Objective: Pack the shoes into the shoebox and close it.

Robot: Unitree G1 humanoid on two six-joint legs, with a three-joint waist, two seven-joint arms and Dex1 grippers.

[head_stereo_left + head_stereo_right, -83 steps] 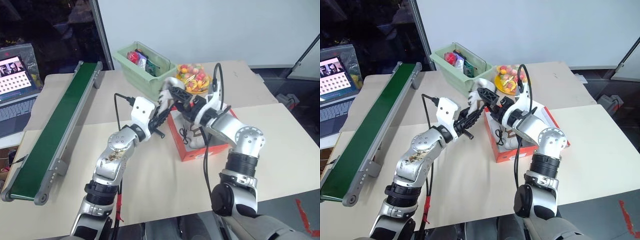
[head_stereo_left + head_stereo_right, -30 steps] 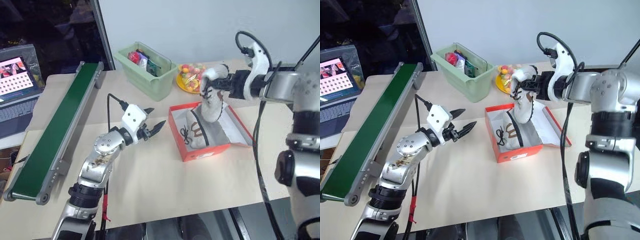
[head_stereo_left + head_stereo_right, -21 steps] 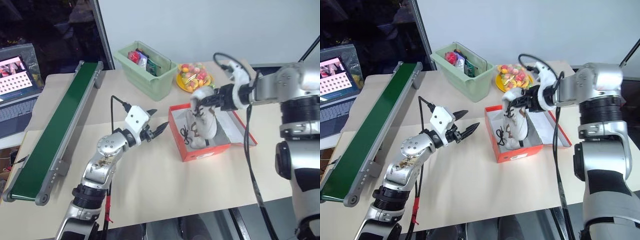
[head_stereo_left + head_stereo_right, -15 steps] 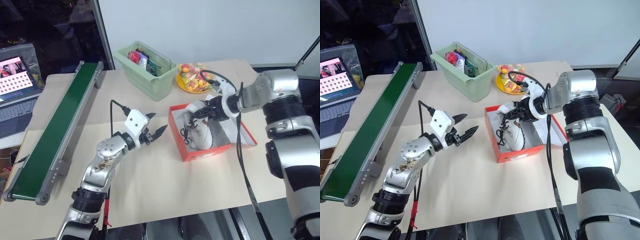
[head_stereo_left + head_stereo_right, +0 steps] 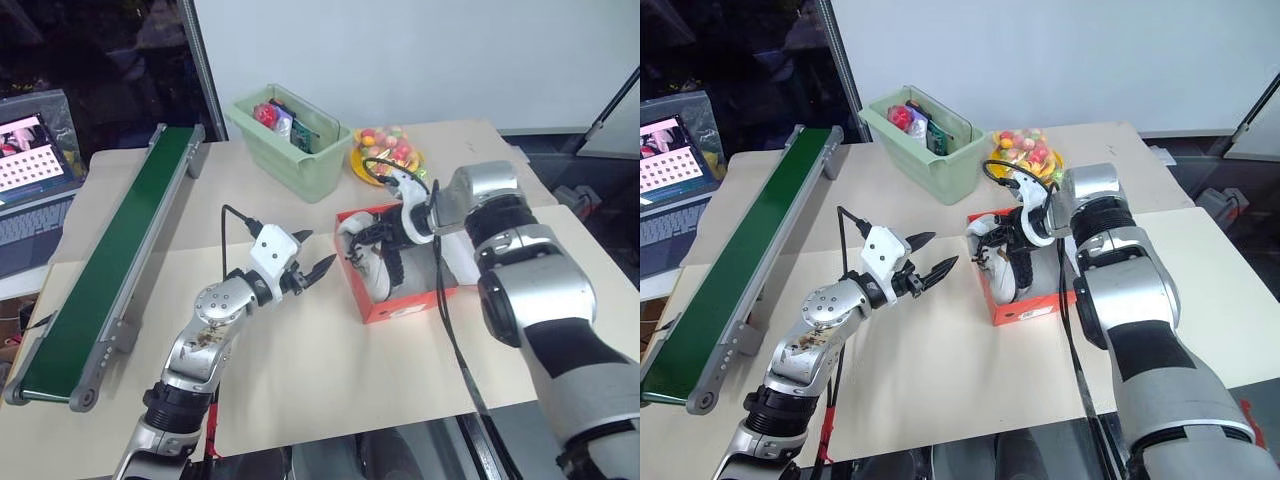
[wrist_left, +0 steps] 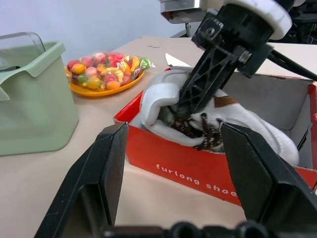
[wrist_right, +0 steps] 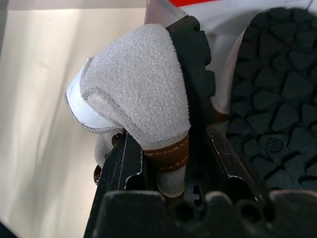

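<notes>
I see the tabletop [image 5: 330, 370] carrying a long green conveyor [image 5: 110, 260] along its left edge, with a laptop [image 5: 30, 170] beyond it off that side. Toward the far edge sits the pale green bin [image 5: 290, 140] holding a few small packets, and just beside it an orange plate of sweets [image 5: 385, 152].

Near the middle of the tabletop stands the shoebox [image 5: 395, 305], red-orange outside, white inside, lid open and laid back toward the right edge. On its near wall I read white lettering, "furlong shoe", with the rest hidden behind my left tool's finger in the left wrist view.

Both shoes are at the box. One shoe [image 7: 277, 94] lies inside with its black treaded sole turned toward my right wrist camera. The other shoe [image 5: 362, 250] is in my right tool [image 5: 385, 243], which is clamped across its middle, the shoe resting partly over the box's left end.

My left tool [image 5: 310, 262] hovers over bare tabletop just left of the shoebox, its fingers spread and holding nothing.
</notes>
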